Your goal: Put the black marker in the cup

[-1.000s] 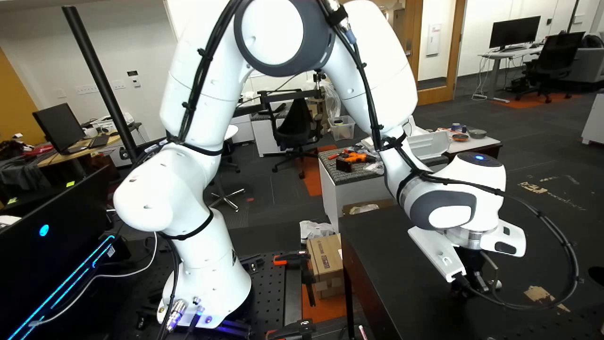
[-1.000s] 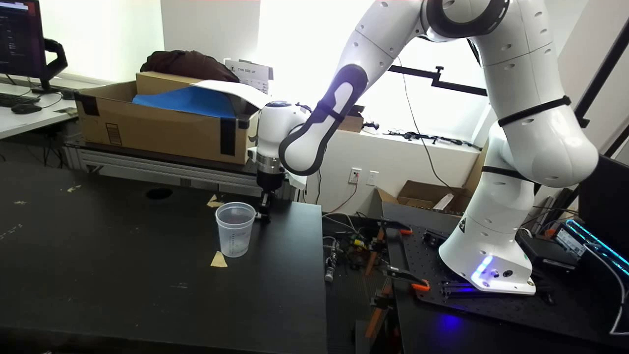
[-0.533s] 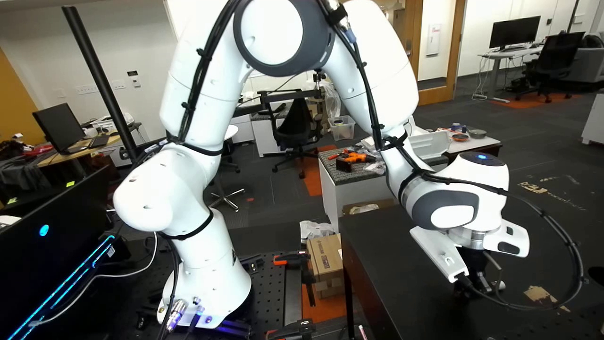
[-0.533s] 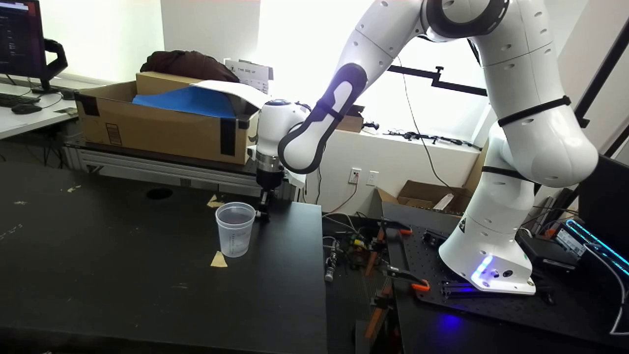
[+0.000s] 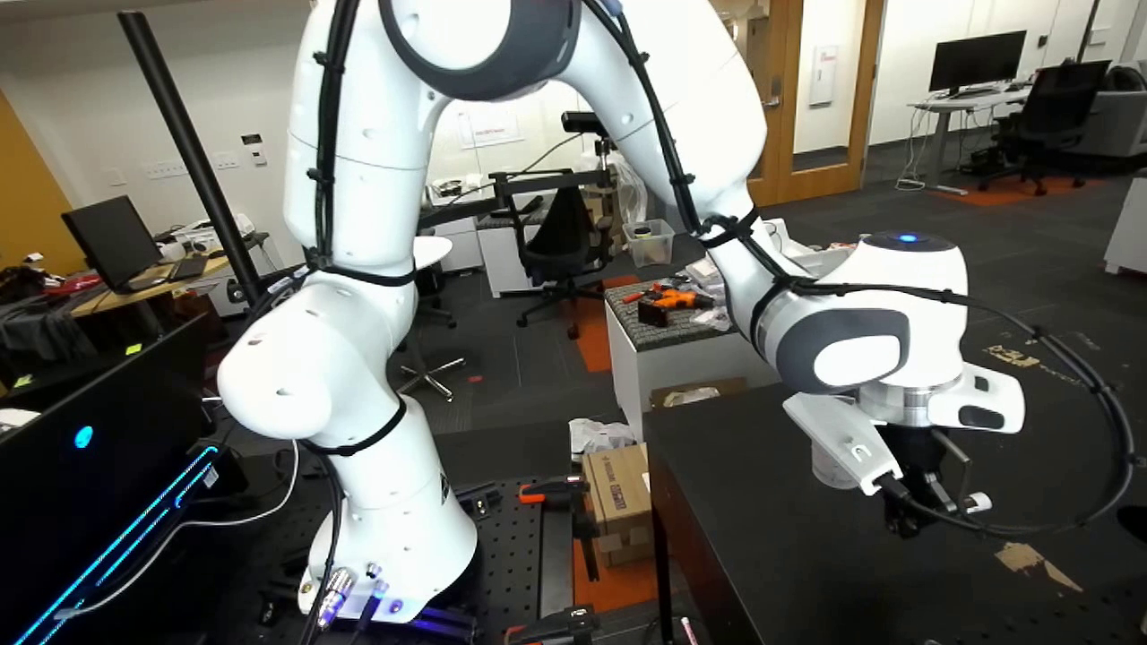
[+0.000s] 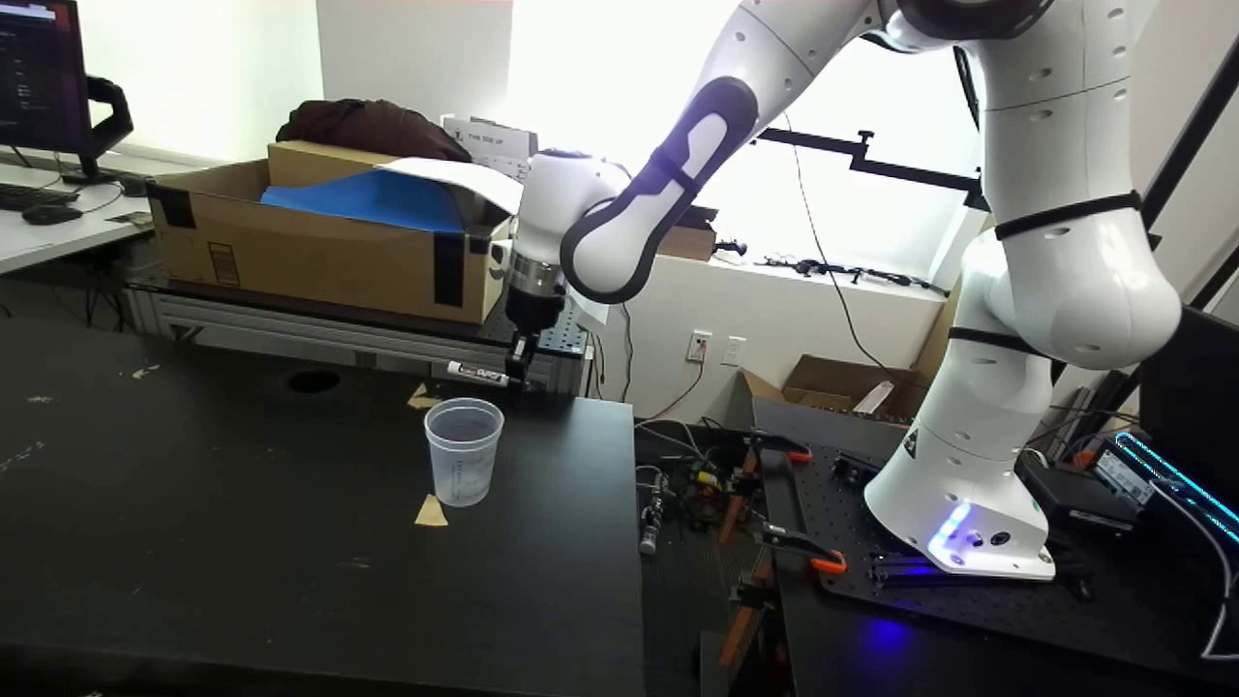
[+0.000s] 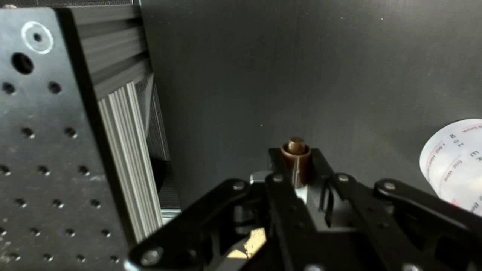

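The gripper [image 7: 297, 160], at the end of the white robot arm [image 6: 610, 254], was raised off the dark surface [image 6: 242, 542], pinching the marker [image 6: 474, 373] between its two fingers [image 7: 320, 167]. In an exterior view the marker projected to the left of the gripper, nearly level, with its free end slightly higher; the barrel was white with dark lettering, and the wrist view showed a brown-looking end between the fingers. The cup [image 6: 465, 455], translucent and whitish, stood upright on the surface, near the gripper but apart from it and from the marker: in an exterior view it appeared lower than the gripper, to its left and nearer the camera, while in the wrist view it lay to the right of the gripper, cut by the frame edge, with printing on its wall. In an exterior view a white wrist housing [image 5: 842, 436], above and to the left of the gripper, hid part of the cup. A tan scrap [image 6: 432, 512] lay just beside the foot of the cup, on the side away from the gripper. A cardboard box [image 6: 319, 252] stood behind the gripper and to its left, a perforated plate [image 7: 56, 150] lay left of the gripper in the wrist view, and a black cable [image 5: 1080, 363] looped to the right of the gripper in an exterior view.
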Available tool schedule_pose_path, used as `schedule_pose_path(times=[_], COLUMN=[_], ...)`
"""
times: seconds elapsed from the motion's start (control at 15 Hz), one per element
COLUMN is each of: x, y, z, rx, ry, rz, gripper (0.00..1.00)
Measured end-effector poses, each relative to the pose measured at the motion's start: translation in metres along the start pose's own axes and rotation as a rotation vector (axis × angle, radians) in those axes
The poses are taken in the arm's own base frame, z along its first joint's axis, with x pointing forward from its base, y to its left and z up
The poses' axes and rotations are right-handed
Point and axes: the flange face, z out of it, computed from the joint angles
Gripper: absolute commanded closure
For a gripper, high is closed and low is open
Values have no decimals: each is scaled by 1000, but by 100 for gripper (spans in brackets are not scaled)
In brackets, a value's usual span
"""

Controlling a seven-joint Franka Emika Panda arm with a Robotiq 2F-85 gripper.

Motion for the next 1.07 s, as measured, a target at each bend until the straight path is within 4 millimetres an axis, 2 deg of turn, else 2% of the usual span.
schedule_pose_path(times=[0.53, 1.07], x=[-20, -38], y=[-11, -36], z=[-67, -133], rx=[-115, -396], ry=[56, -16], rz=[16, -39], gripper=[95, 95])
